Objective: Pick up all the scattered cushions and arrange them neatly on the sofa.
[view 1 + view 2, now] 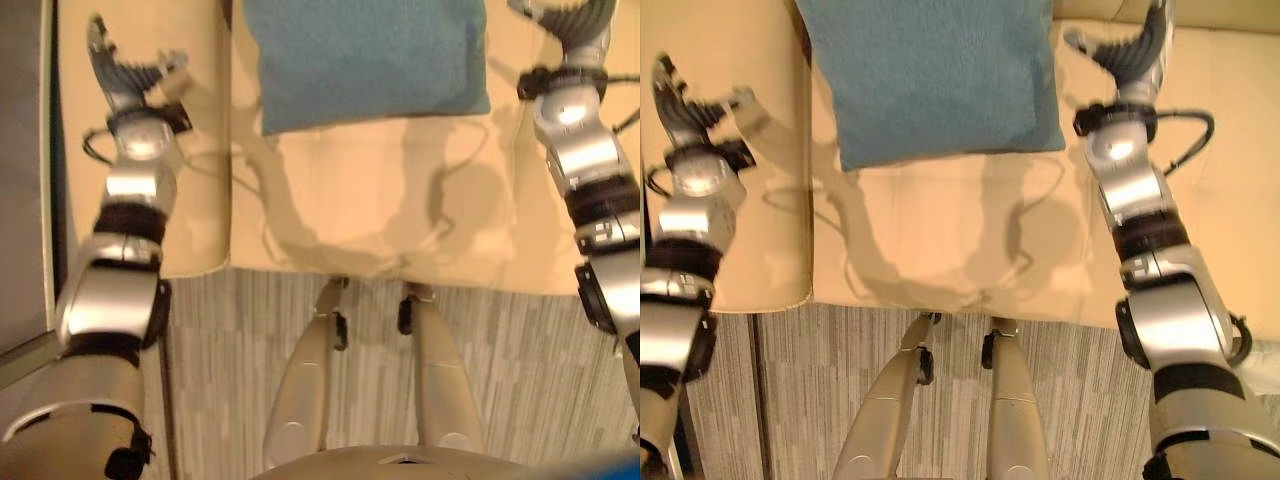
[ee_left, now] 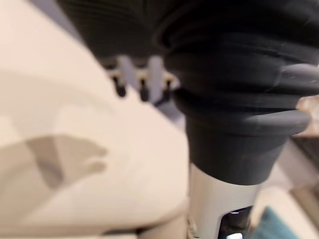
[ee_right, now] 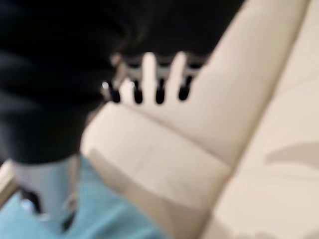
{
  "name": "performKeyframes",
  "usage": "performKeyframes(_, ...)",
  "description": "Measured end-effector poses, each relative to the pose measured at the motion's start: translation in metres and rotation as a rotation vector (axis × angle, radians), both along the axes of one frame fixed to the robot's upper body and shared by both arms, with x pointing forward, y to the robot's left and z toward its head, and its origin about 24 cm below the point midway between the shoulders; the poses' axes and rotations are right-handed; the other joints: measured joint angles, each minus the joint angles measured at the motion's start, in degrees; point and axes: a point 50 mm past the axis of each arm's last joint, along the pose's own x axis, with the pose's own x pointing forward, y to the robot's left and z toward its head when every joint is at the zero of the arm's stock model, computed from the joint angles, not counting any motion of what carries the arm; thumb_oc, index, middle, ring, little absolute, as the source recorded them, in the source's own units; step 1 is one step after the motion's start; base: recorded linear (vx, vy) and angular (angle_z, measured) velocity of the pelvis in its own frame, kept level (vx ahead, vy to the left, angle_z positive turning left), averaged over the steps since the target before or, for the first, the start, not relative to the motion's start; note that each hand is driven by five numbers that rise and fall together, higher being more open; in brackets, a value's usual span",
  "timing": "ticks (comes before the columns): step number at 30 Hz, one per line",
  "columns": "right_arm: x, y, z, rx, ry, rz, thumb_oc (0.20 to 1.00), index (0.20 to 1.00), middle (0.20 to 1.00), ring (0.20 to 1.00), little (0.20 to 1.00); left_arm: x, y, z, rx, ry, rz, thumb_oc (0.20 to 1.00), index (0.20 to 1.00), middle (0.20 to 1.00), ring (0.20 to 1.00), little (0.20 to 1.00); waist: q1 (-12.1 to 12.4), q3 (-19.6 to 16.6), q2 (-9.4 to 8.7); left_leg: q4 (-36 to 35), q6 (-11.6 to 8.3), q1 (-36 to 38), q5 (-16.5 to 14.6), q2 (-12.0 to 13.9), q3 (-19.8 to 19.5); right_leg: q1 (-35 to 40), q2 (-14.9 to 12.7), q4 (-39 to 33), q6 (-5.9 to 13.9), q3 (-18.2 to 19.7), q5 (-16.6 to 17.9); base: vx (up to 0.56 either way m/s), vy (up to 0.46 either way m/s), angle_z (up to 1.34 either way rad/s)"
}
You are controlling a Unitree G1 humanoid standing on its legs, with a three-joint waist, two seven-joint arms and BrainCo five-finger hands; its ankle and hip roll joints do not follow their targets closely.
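The right hand [image 1: 1132, 48] hovers at the upper right of the right eye view, just beside the right edge of the blue cushion [image 1: 935, 75], which leans against the backrest on the cream sofa [image 1: 940, 220] seat at the top centre, its lower corner near the wrist. The left hand [image 1: 125, 68] hangs at the upper left of the left eye view over the sofa's armrest [image 1: 195, 180], well apart from the cushion's left edge. Both arms reach forward from the lower corners, forearms almost straight. Both hands have their fingers extended and loosely spread, holding nothing and touching nothing.
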Motion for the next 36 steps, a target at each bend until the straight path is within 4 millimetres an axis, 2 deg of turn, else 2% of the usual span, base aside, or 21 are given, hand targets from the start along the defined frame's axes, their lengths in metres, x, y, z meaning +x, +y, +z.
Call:
performKeyframes(2, -0.004, -0.009, -0.023, 0.01, 0.06, -0.01, 1.0, 1.0, 1.0, 1.0, 1.0, -0.01, 0.002, -0.026, -0.015, 0.053, -0.004, 1.0, 1.0, 1.0, 1.0, 1.0, 0.0, 0.0, 0.01, 0.0, 0.35, 1.4, -0.9, 0.1, -0.5, 1.4, 0.1, 0.3, -0.32, -0.3, -0.5, 0.03, -0.034, 0.05)
performKeyframes(3, -0.018, -0.026, -0.063, 0.033, 0.162, -0.023, 1.0, 1.0, 1.0, 1.0, 1.0, -0.028, -0.004, -0.06, -0.067, 0.091, -0.041, 1.0, 1.0, 1.0, 1.0, 1.0, 0.4, 0.0, 0.0, -0.5, 0.3, 4.2, -1.1, 0.0, -0.7, 3.7, -0.1, 1.0, -0.13, -0.3, -1.8, 0.02, -0.029, 0.07)
performKeyframes(5, -0.034, -0.041, -0.111, 0.03, 0.322, -0.04, 1.0, 1.0, 1.0, 1.0, 1.0, -0.048, -0.004, -0.103, -0.059, 0.22, -0.064, 1.0, 1.0, 1.0, 1.0, 1.0, 0.7, -0.1, -0.02, -1.1, 0.55, 7.6, -1.8, 0.0, -0.9, 6.7, -0.1, 1.5, 0.12, -0.6, -2.9, 0.01, -0.019, 0.05)
performKeyframes(7, -0.051, -0.051, -0.143, 0.046, 0.425, -0.052, 1.0, 1.0, 1.0, 1.0, 1.0, -0.063, -0.012, -0.13, -0.093, 0.283, -0.089, 1.0, 1.0, 1.0, 1.0, 1.0, 1.4, -0.1, -0.01, -2.0, 0.5, 11.0, -1.9, 0.1, -1.0, 9.7, -0.1, 1.5, -0.12, -1.0, -3.4, 0.03, -0.063, 0.01)
performKeyframes(10, -0.071, -0.06, -0.179, 0.068, 0.535, -0.053, 1.0, 1.0, 1.0, 1.0, 1.0, -0.084, -0.018, -0.17, -0.121, 0.409, -0.128, 1.0, 1.0, 1.0, 1.0, 1.0, 1.6, -1.0, 0.22, -2.6, 0.37, 14.0, -2.7, 0.3, -2.3, 12.8, -0.1, 1.9, 0.02, -2.0, -4.6, 0.04, -0.081, 0.14)
performKeyframes(11, -0.09, -0.059, -0.217, 0.114, 0.667, -0.058, 1.0, 1.0, 1.0, 1.0, 1.0, -0.103, -0.022, -0.201, -0.165, 0.525, -0.133, 1.0, 1.0, 1.0, 1.0, 1.0, 1.4, -1.1, 0.33, -3.8, 0.25, 18.0, -2.4, 0.8, -2.9, 17.0, 0.3, 0.7, -0.1, -3.1, -4.9, 0.03, -0.078, 0.2)
performKeyframes(12, -0.101, -0.059, -0.234, 0.13, 0.728, -0.055, 1.0, 1.0, 1.0, 1.0, 1.0, -0.115, -0.023, -0.217, -0.187, 0.587, -0.137, 1.0, 1.0, 1.0, 1.0, 1.0, 1.5, -1.7, 0.19, -3.8, 0.36, 19.4, -2.6, 1.0, -3.0, 18.6, 0.4, 0.4, -0.27, -3.4, -5.4, 0.03, -0.09, 0.16)
performKeyframes(13, -0.118, -0.058, -0.26, 0.134, 0.852, -0.039, 1.0, 1.0, 1.0, 1.0, 1.0, -0.14, -0.026, -0.247, -0.238, 0.72, -0.131, 1.0, 1.0, 1.0, 1.0, 1.0, 1.4, -3.3, 0.29, -3.7, 0.13, 21.6, -3.4, 1.4, -3.4, 21.7, 0.8, -0.9, -0.24, -3.8, -5.7, 0.02, -0.048, 0.06)
performKeyframes(14, -0.126, -0.058, -0.269, 0.141, 0.896, -0.032, 1.0, 1.0, 1.0, 1.0, 1.0, -0.154, -0.026, -0.26, -0.253, 0.784, -0.129, 1.0, 1.0, 1.0, 1.0, 1.0, 1.4, -4.1, 0.26, -3.7, 0.13, 22.1, -3.5, 1.6, -3.4, 22.4, 1.0, -1.4, -0.24, -3.8, -5.7, 0.03, -0.117, 0.01)
performKeyframes(16, -0.137, -0.061, -0.281, 0.161, 0.953, -0.031, 1.0, 1.0, 1.0, 1.0, 1.0, -0.177, -0.027, -0.279, -0.266, 0.895, -0.149, 1.0, 1.0, 1.0, 1.0, 1.0, 1.2, -4.7, 0.27, -3.7, 0.16, 23.3, -3.5, 1.9, -3.5, 23.9, 1.3, -2.1, -0.18, -3.9, -5.5, 0.01, -0.117, 0.0)
performKeyframes(17, -0.138, -0.061, -0.285, 0.168, 0.971, -0.026, 1.0, 1.0, 1.0, 1.0, 1.0, -0.179, -0.029, -0.283, -0.25, 0.923, -0.169, 1.0, 1.0, 1.0, 1.0, 1.0, 1.4, -4.7, 0.27, -3.9, 0.14, 24.5, -3.5, 2.0, -3.7, 25.5, 1.4, -2.8, -0.36, -4.3, -5.2, 0.01, -0.114, 0.09)
performKeyframes(21, -0.176, -0.057, -0.326, 0.216, 1.169, -0.045, 1.0, 1.0, 1.0, 1.0, 1.0, -0.21, -0.035, -0.307, -0.195, 1.116, -0.232, 1.0, 1.0, 1.0, 1.0, 1.0, 1.4, -6.5, 0.02, -4.1, -0.77, 30.3, -4.8, 3.0, -4.2, 33.0, 2.5, -5.6, -0.4, -5.2, -5.3, 0.01, -0.095, 0.1)
performKeyframes(23, -0.219, -0.058, -0.355, 0.252, 1.337, -0.086, 1.0, 1.0, 1.0, 1.0, 1.0, -0.245, -0.035, -0.326, -0.191, 1.282, -0.23, 1.0, 1.0, 1.0, 1.0, 1.0, 1.3, -10.6, -0.42, -4.7, -0.8, 31.8, -6.1, 3.9, -5.5, 36.2, 3.4, -7.4, -0.53, -6.4, -5.4, -0.02, -0.103, 0.25)
performKeyframes(26, -0.253, -0.058, -0.373, 0.298, 1.462, -0.139, 1.0, 1.0, 1.0, 1.0, 1.0, -0.262, -0.034, -0.335, -0.171, 1.386, -0.224, 1.0, 1.0, 1.0, 1.0, 1.0, 0.0, -11.9, -0.88, -4.7, -0.84, 33.1, -6.1, 4.9, -5.5, 39.1, 4.0, -9.3, -0.92, -8.2, -5.3, -0.1, -0.056, 0.33)
performKeyframes(28, -0.272, -0.056, -0.383, 0.324, 1.542, -0.165, 1.0, 1.0, 1.0, 1.0, 1.0, -0.275, -0.034, -0.339, -0.178, 1.441, -0.214, 1.0, 1.0, 1.0, 1.0, 1.0, 0.0, -12.6, -1.46, -2.6, -1.82, 33.8, -5.8, 4.9, -5.6, 39.5, 4.0, -9.3, -2.34, -8.4, -5.9, -0.13, 0.039, -0.05)
performKeyframes(29, -0.281, -0.052, -0.388, 0.344, 1.588, -0.165, 1.0, 1.0, 1.0, 1.0, 1.0, -0.281, -0.033, -0.341, -0.165, 1.485, -0.216, 1.0, 1.0, 1.0, 1.0, 1.0, 0.0, -12.9, -3.28, 3.9, -2.95, 32.8, -8.6, 2.9, -6.4, 40.2, 2.1, -10.2, -5.03, -7.9, -4.9, -0.14, 0.085, -0.3)
performKeyframes(31, -0.286, -0.051, -0.389, 0.335, 1.606, -0.154, 1.0, 1.0, 1.0, 1.0, 1.0, -0.287, -0.035, -0.344, -0.182, 1.517, -0.225, 1.0, 1.0, 1.0, 1.0, 1.0, -0.7, -13.8, -5.24, 10.0, -2.66, 33.3, -11.0, 0.5, -7.0, 40.8, 0.1, -11.9, -4.29, -7.1, -3.8, -0.13, 0.089, -0.23)
performKeyframes(33, -0.291, -0.055, -0.389, 0.341, 1.621, -0.172, 1.0, 1.0, 1.0, 1.0, 1.0, -0.288, -0.04, -0.346, -0.196, 1.514, -0.236, 1.0, 1.0, 1.0, 1.0, 1.0, -1.0, -15.3, -3.71, 9.4, -2.12, 36.6, -12.5, 0.1, -9.1, 41.6, 0.1, -13.1, -3.08, -5.9, -2.6, -0.21, 0.102, -0.23)
performKeyframes(34, -0.293, -0.056, -0.39, 0.326, 1.652, -0.176, 1.0, 1.0, 1.0, 1.0, 1.0, -0.284, -0.045, -0.346, -0.205, 1.501, -0.243, 1.0, 1.0, 1.0, 1.0, 1.0, -1.4, -15.8, -2.49, 5.9, -0.98, 38.4, -13.5, -0.6, -12.6, 40.6, 0.8, -12.8, -1.71, -3.6, -0.4, -0.24, 0.103, -1.02)
performKeyframes(35, -0.278, -0.056, -0.387, 0.315, 1.629, -0.162, 1.0, 1.0, 1.0, 1.0, 1.0, -0.276, -0.048, -0.346, -0.207, 1.485, -0.255, 1.0, 1.0, 1.0, 1.0, 1.0, -0.8, -15.3, -0.81, 2.2, 0.06, 39.9, -14.0, -0.1, -13.8, 39.2, 1.7, -12.5, -0.78, -1.4, 0.6, -0.36, 0.194, -0.96)
performKeyframes(36, -0.282, -0.054, -0.388, 0.317, 1.637, -0.158, 1.0, 1.0, 1.0, 1.0, 1.0, -0.267, -0.048, -0.343, -0.196, 1.462, -0.259, 1.0, 1.0, 1.0, 1.0, 1.0, -1.9, -15.4, -0.88, 1.0, 0.92, 39.9, -14.9, -0.9, -13.2, 38.1, 1.2, -13.1, -0.02, -1.1, 2.0, -0.45, 0.221, -0.79)
